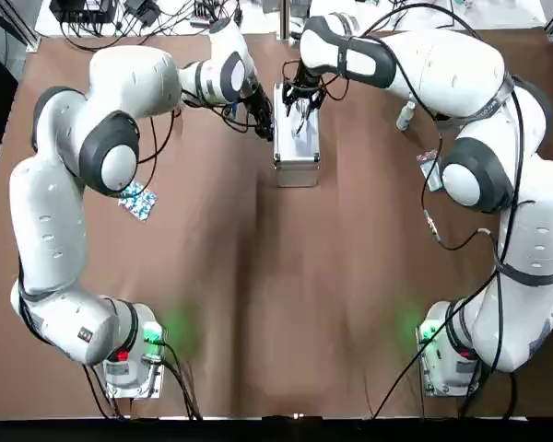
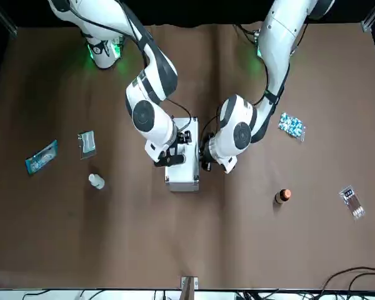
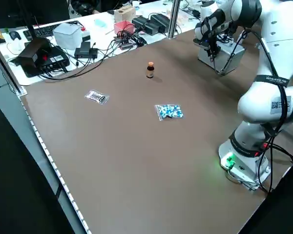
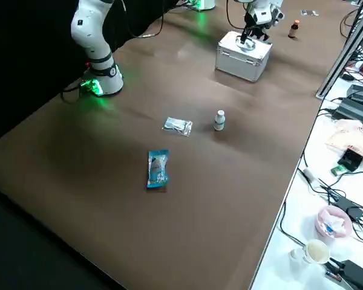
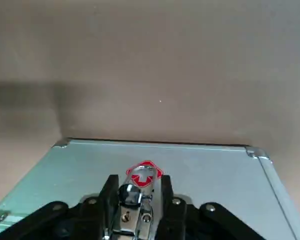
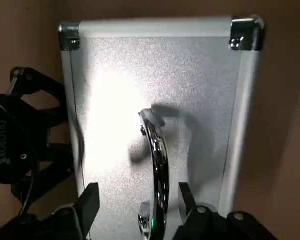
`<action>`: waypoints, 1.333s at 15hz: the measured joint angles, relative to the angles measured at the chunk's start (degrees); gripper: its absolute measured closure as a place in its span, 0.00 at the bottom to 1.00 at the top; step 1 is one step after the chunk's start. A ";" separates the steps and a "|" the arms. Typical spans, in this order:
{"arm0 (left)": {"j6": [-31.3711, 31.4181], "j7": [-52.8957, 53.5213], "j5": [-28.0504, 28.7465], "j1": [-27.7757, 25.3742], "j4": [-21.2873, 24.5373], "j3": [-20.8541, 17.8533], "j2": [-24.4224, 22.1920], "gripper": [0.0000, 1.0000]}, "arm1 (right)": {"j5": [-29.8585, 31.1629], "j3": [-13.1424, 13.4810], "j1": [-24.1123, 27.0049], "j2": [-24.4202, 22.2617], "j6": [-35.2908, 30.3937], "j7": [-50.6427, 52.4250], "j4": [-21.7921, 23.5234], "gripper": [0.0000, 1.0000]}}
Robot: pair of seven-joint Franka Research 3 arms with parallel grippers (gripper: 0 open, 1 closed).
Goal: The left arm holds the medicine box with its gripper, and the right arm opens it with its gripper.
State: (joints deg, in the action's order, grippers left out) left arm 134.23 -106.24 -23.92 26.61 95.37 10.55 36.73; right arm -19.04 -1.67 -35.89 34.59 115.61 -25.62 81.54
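Black fingers of the left gripper (image 5: 137, 182) are seen closed in on a metal latch (image 5: 132, 200), one finger tight against each side of it, just below a red cross badge (image 5: 144, 172). The latch is set in a side wall of the medicine box (image 1: 295, 152). In the top view this gripper is placed against the box's left wall, in the upper centre of the frame.

The right gripper (image 6: 137, 189) is held over the top of the box. Its fingers are spread wide on either side of the curved carrying handle (image 6: 157, 145) and kept apart from it.

The box, a silver aluminium case, is shown shut, handle upward, on the brown bench (image 1: 258, 295). It is found in the upper middle of the top view, between the two arms.

Farther out, a clear plastic bag of blue-and-white capsules (image 1: 136, 201) is seen left of centre in the top view, near the left arm's elbow. In the front view a small white bottle (image 2: 96, 181) is placed at the left and a small brown bottle (image 2: 282, 196) at the lower right, both well apart from the box.
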 joint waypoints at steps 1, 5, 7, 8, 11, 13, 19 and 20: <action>-0.38 0.07 0.03 0.01 0.17 0.01 -0.14 0.68 | 0.00 0.00 0.00 0.01 0.00 0.00 0.00 0.28; -0.32 0.11 0.07 0.06 0.29 -0.01 -0.30 0.70 | 0.00 0.00 0.00 0.06 0.00 0.00 0.00 0.28; -0.31 0.11 0.07 0.06 0.29 -0.01 -0.30 0.70 | 0.00 0.00 0.00 0.07 0.00 0.00 0.00 0.28; -0.31 0.11 0.07 0.07 0.29 -0.01 -0.30 0.70 | 0.00 0.00 0.00 0.09 0.00 -0.01 0.00 0.29; -0.30 0.11 0.07 0.07 0.30 -0.01 -0.31 0.70 | 0.00 0.00 0.00 0.12 0.00 -0.03 0.00 0.40; -0.30 0.11 0.07 0.07 0.31 -0.01 -0.31 0.70 | 0.00 0.08 0.02 0.13 0.00 -0.03 0.00 0.50; -0.26 0.11 0.08 0.07 0.34 -0.02 -0.31 0.70 | -0.03 0.41 0.28 0.13 -0.18 -0.15 0.00 0.82; -0.26 0.11 0.08 0.07 0.34 -0.02 -0.31 0.70 | -0.03 0.41 0.28 0.13 -0.18 -0.15 0.00 0.82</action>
State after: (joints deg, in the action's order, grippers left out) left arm 133.96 -106.13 -23.84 26.68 95.72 10.53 36.41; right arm -19.07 -1.26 -35.61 34.72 115.43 -25.77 81.54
